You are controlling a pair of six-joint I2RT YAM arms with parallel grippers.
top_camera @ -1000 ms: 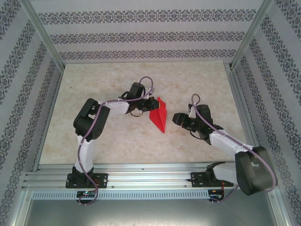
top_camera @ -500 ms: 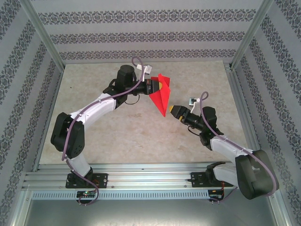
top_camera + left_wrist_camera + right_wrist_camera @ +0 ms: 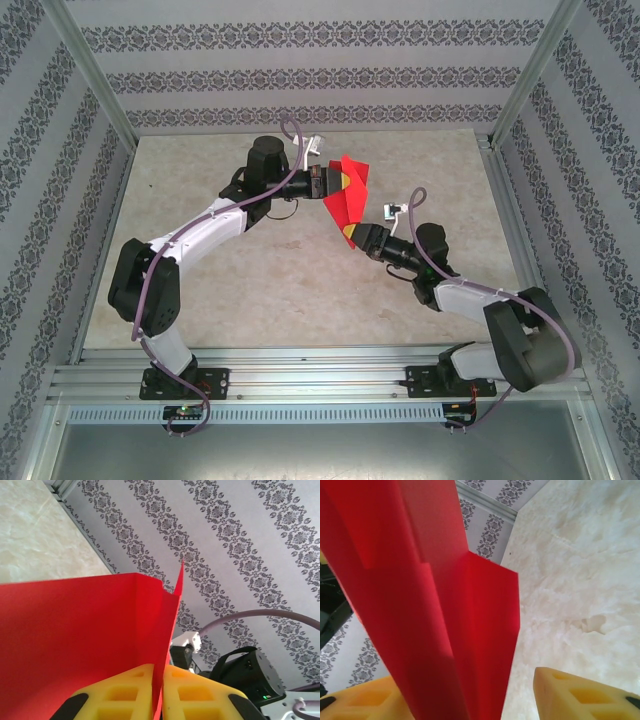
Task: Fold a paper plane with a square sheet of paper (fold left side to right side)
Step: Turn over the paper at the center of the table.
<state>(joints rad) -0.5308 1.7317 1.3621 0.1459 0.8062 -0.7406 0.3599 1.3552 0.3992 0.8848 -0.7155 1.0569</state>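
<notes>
Obs., overhead view: the paper plane [image 3: 350,190] is held up off the marble-patterned table [image 3: 250,290], at about 1 o'clock from the table's centre. It is a bright red folded dart. The broad tail is toward 12 o'clock and the narrow nose toward 6 o'clock.

Left gripper [image 3: 326,186]: sits at 9 o'clock of the plane and is clamped on its edge. In the left wrist view the two yellow fingers [image 3: 125,695] are pressed together with the red sheet pinched between them. A folded layer stands up past them to a sharp corner.

Right gripper [image 3: 360,238]: sits at the plane's nose, at 6 o'clock of its body. In the right wrist view the jaws stand apart and the red paper runs down between them. The paper lies against the left-hand yellow finger [image 3: 355,700]. The right-hand finger [image 3: 580,695] is well clear of it, with bare table showing in the gap. This is no grip.

Markings: the paper is plain red on every face I can see. A small white fitting [image 3: 392,211] on the right wrist is too small to read. A green indicator light [image 3: 263,696] glows on the dark arm housing in the left wrist view.

Surroundings: grey wallpaper [image 3: 300,80] with bands of damask ornament.
</notes>
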